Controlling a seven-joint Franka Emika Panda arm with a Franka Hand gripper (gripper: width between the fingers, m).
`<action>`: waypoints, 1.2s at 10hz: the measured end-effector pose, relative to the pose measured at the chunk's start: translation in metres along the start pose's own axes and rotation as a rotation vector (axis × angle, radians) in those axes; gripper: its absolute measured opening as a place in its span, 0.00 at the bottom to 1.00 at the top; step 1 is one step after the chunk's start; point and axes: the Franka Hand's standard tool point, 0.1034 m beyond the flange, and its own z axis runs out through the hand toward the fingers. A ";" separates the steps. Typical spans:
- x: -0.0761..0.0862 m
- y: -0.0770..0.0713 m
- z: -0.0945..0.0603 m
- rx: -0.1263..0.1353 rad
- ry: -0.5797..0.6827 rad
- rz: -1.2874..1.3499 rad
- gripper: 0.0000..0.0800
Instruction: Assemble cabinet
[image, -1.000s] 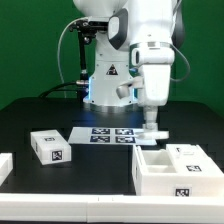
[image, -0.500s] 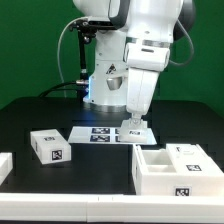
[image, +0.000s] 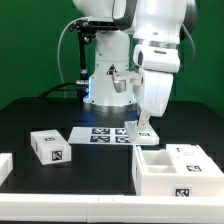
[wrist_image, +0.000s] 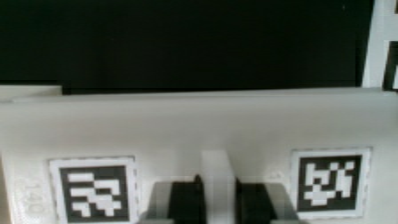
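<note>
The cabinet (image: 158, 172), a large white box with open compartments and a tag on its front, stands at the exterior view's lower right. My gripper (image: 141, 127) hangs just beyond its far left corner, at the right end of the marker board (image: 100, 134). It is shut on a small white tagged panel (image: 143, 131), held low over the table. In the wrist view the gripper (wrist_image: 217, 203) shows two dark fingers (wrist_image: 183, 200) close together over this white panel (wrist_image: 196, 120). The panel carries two tags.
A small white tagged block (image: 50, 146) lies at the exterior view's left. Another white piece (image: 4, 166) shows at the far left edge. The robot base (image: 108, 80) stands behind the marker board, on the black table.
The gripper with the white panel swung toward the exterior view's left, then came partway back to the right. The arm's wrist turned. The cabinet and the block have not moved.
</note>
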 end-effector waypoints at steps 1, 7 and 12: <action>0.000 0.000 0.001 0.001 0.000 0.000 0.08; 0.001 0.012 -0.002 -0.029 0.007 -0.058 0.08; 0.003 0.018 0.001 -0.022 0.002 -0.049 0.08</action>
